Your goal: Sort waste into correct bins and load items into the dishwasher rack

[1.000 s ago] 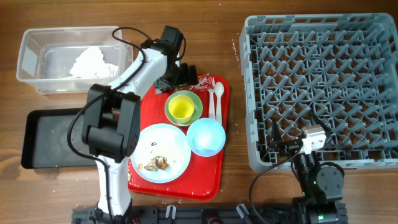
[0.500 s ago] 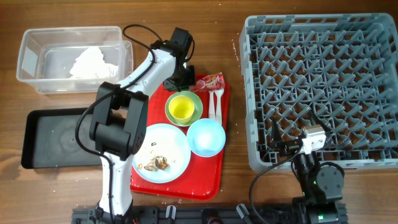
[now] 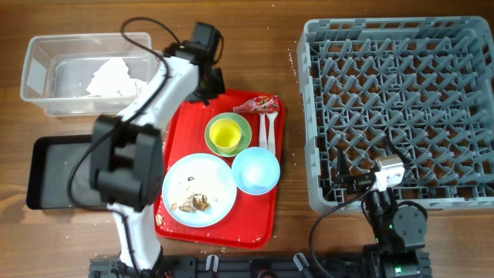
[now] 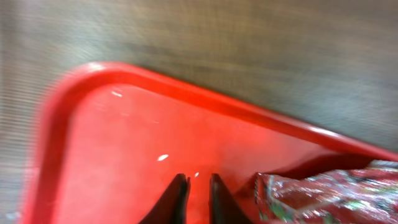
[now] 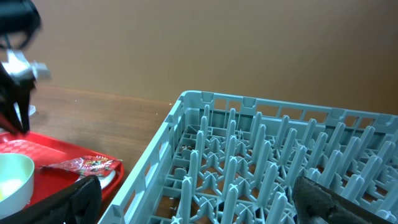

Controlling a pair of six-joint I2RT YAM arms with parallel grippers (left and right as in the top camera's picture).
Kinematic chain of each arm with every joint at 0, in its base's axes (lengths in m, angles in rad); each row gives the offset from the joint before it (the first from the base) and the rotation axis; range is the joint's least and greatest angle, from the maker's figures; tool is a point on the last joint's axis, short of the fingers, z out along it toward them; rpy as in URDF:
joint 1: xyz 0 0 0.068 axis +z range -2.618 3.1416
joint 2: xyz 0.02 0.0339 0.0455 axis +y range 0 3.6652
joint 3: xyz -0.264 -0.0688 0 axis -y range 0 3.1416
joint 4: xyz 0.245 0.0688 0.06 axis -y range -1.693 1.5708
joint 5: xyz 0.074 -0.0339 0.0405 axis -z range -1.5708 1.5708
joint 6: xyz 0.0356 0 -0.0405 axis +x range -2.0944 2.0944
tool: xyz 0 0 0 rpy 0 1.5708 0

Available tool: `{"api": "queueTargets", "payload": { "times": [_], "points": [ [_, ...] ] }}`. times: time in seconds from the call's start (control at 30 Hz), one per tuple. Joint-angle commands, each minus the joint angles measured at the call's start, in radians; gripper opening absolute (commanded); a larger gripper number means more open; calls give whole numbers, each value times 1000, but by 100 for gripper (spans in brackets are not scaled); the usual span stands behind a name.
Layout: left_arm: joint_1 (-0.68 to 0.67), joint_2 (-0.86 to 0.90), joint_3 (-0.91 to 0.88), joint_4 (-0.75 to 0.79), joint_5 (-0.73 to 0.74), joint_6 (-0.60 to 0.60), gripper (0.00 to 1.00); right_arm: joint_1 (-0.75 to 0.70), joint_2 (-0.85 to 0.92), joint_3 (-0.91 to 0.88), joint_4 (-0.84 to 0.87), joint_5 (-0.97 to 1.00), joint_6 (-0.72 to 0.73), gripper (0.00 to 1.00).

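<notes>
The left gripper point(image 4: 198, 198) has swung back toward ten o'clock, fingers nearly shut on nothing; the red wrapper point(image 3: 258, 102) lies on the red tray point(image 3: 266, 220) at twelve (grab apparently missed). The right gripper point(image 5: 193, 208) rests wide open.

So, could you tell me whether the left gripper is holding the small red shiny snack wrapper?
No, the left gripper is nearly shut on nothing, and the small red shiny snack wrapper lies beside it on the flat red serving tray.

White-shelled left arm point(image 3: 158, 89) with black joints, looping black cables, dark tapered fingers point(image 4: 174, 200).
</notes>
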Motion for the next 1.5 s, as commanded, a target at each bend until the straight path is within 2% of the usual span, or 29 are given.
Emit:
{"api": "queueTargets", "payload": {
  "times": [0.0, 0.03, 0.13, 0.27, 0.33, 0.43, 0.57, 0.73, 0.77, 0.83, 0.87, 0.93, 1.0, 1.03, 1.13, 1.2, 1.27, 1.33, 1.47],
  "points": [
    [9, -131, -2, -20, -20, -14, 85, -6, -8, -2, 2, -2, -9, 100],
    [8, -157, -2, -33, -20, -14, 91, -6, -8, -2, 2, -2, -9, 100],
    [9, -250, -2, -82, -21, -23, 100, -6, -8, -2, 2, -2, -9, 100],
    [37, -389, -2, -114, -42, -56, 100, -6, -8, -2, 2, -2, -9, 100],
    [97, -462, -2, -158, -105, -121, 100, -6, -8, -2, 2, -2, -9, 100],
    [235, -537, -2, -222, -132, -151, 100, -6, -8, -2, 2, -2, -9, 100],
    [411, -572, -2, -315, -120, -150, 100, -6, -8, -2, 2, -2, -9, 100],
    [510, -566, -2, -362, -121, -150, 100, -6, -8, -2, 55, -47, -36, 100],
    [516, -566, -2, -362, -121, -150, 100, -6, -8, -2, 91, -129, 19, 100],
    [520, -566, -2, -361, -121, -150, 100, -6, -8, -2, 171, -439, 305, 100],
    [519, -566, -2, -361, -121, -150, 100, -6, -8, -2, 214, -519, 453, 100],
    [519, -566, -2, -361, -120, -150, 100, -6, -8, -2, 294, -533, 763, 100],
    [519, -566, -2, -361, -121, -150, 100, -6, -8, -2, 336, -434, 1123, 100],
    [519, -566, -2, -361, -121, -150, 100, -6, -8, -2, 360, -406, 1179, 100],
    [519, -566, -2, -361, -121, -150, 100, -6, -5, 1, 562, -367, 1172, 100],
    [519, -566, -2, -361, -121, -150, 100, -6, 17, 36, 589, -327, 1171, 100],
    [519, -566, -2, -361, -121, -150, 100, -6, 79, 110, 555, -345, 1103, 100],
    [519, -566, -2, -361, -121, -150, 100, -6, 190, 216, 503, -442, 999, 100],
    [519, -566, -2, -361, -121, -150, 100, -6, 524, 532, 207, -722, 722, 100]
  ]
}}
